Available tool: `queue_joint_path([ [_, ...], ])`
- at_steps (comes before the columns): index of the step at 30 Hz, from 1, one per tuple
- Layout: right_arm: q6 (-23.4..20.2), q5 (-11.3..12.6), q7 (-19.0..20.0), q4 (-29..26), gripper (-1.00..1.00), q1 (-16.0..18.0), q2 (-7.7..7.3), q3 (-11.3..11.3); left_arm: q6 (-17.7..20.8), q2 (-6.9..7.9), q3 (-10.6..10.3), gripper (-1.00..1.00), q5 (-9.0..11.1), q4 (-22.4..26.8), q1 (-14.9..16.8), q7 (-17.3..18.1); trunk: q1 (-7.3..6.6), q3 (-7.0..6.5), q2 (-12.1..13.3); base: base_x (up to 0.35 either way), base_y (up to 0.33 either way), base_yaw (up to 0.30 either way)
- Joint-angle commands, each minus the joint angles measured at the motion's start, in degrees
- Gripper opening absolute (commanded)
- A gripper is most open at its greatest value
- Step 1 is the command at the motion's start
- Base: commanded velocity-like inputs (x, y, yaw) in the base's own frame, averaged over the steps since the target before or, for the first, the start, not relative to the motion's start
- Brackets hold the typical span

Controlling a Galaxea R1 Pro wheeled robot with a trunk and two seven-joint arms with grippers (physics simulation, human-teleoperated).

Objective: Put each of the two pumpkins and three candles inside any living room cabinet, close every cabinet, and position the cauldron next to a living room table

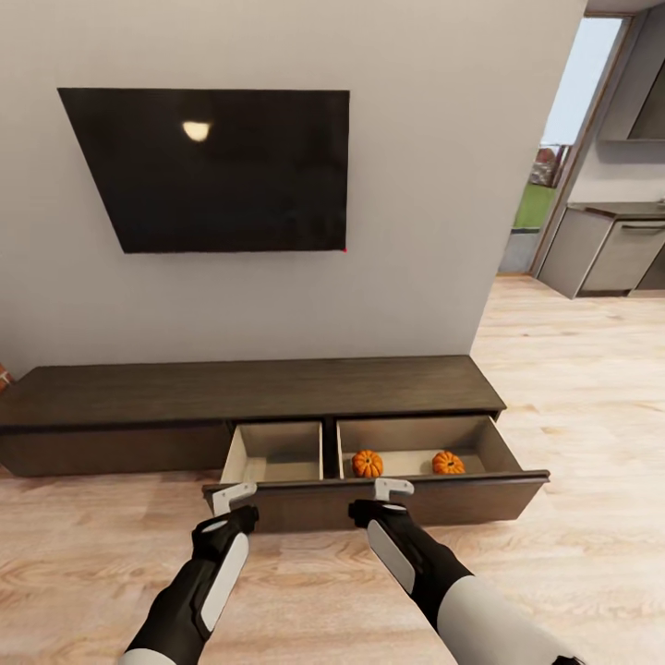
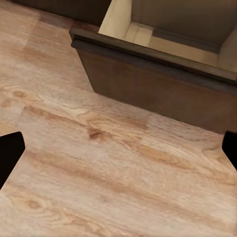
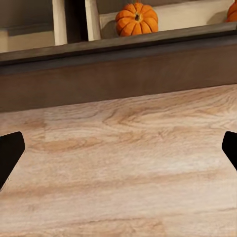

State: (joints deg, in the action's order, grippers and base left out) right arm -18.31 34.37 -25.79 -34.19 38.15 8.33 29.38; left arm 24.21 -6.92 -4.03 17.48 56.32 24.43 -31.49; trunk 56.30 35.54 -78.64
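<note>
Both my grippers, left [image 1: 234, 496] and right [image 1: 393, 487], hang spread and empty just before the pulled-out drawer front [image 1: 388, 499] of the cabinet [image 1: 249, 388]. Beyond it, two pumpkins [image 1: 368, 463] [image 1: 448, 463] sit apart in the drawer's right compartment; farther back a dark screen [image 1: 217, 166] hangs on the wall

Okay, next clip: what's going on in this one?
A two-armed robot stands facing a long low cabinet under a wall-mounted TV. The cabinet's drawer is pulled open, and two pumpkins sit in its right-hand compartment; the left compartment looks empty. Both the left gripper and the right gripper hang open just in front of the drawer front, holding nothing.
</note>
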Motion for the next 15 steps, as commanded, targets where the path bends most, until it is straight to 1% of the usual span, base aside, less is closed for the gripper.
queue_joint_path([
  [1,0.2,0.0,0.1,0.0,1.0,0.0,-0.01,0.0,-0.2,0.14,0.0,1.0,0.0,-0.1,0.0,0.1,0.23,0.18,-0.4,0.0,0.0,0.0],
  [3,0.8,0.0,0.4,0.0,1.0,0.0,-0.04,0.6,-0.9,0.64,-0.1,1.0,0.0,-0.4,0.0,0.2,0.67,0.54,-1.2,0.0,0.0,0.0],
  [5,1.2,0.0,0.4,0.1,1.0,0.0,-0.05,1.3,-1.2,0.78,-0.1,1.0,0.0,-0.6,0.0,0.2,1.1,0.9,-2.0,0.0,0.0,0.0],
  [8,3.3,0.2,0.5,0.1,1.0,0.0,-0.03,2.8,-1.7,0.95,-0.1,1.0,0.0,-0.9,0.0,0.3,1.76,1.44,-3.2,0.0,0.0,0.0],
  [10,4.5,0.3,0.5,0.2,1.0,0.0,-0.06,3.3,-1.8,0.99,-0.2,1.0,0.0,-1.1,0.0,0.3,2.2,1.8,-4.0,0.0,0.0,0.0],
  [15,6.0,0.3,0.5,0.8,1.0,0.0,-0.11,3.7,-2.0,1.08,-0.3,1.0,0.0,-1.3,0.0,0.3,3.3,2.7,-6.0,0.0,0.0,0.0],
])
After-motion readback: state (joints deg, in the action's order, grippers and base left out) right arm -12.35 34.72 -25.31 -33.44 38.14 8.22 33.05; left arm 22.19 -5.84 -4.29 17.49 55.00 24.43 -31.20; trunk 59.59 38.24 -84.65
